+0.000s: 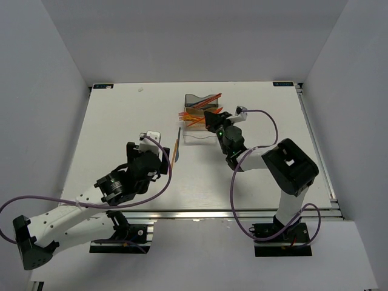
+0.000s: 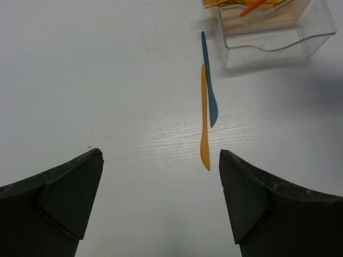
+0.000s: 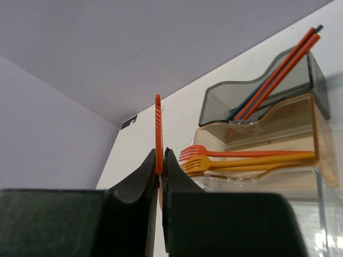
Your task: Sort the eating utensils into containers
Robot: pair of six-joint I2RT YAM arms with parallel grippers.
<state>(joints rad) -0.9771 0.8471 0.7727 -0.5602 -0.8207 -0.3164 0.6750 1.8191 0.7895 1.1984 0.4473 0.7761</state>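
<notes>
The left gripper (image 2: pixel 161 155) gapes wide above the white table (image 2: pixel 80 80). The right gripper (image 3: pixel 161 160) pinches a thin orange serrated plastic utensil (image 3: pixel 158 120), held upright.

I read the table (image 2: pixel 80 80) as matt white with a fine wood-like grain. The clear bin (image 2: pixel 273 37) is glossy transparent plastic. The amber bin (image 3: pixel 316 128) and smoky grey bin (image 3: pixel 220 104) look like the same smooth plastic, but translucent. The orange knife (image 2: pixel 204 150) and dark blue knife (image 2: pixel 210 96) are smooth plastic with a slight sheen. The left gripper (image 2: pixel 161 160) has matt black fingers (image 2: pixel 64 198), possibly rubbery, scuffed along the edges. The orange utensil (image 3: pixel 158 123) pinched in the right gripper (image 3: pixel 161 156) has a ribbed edge.
</notes>
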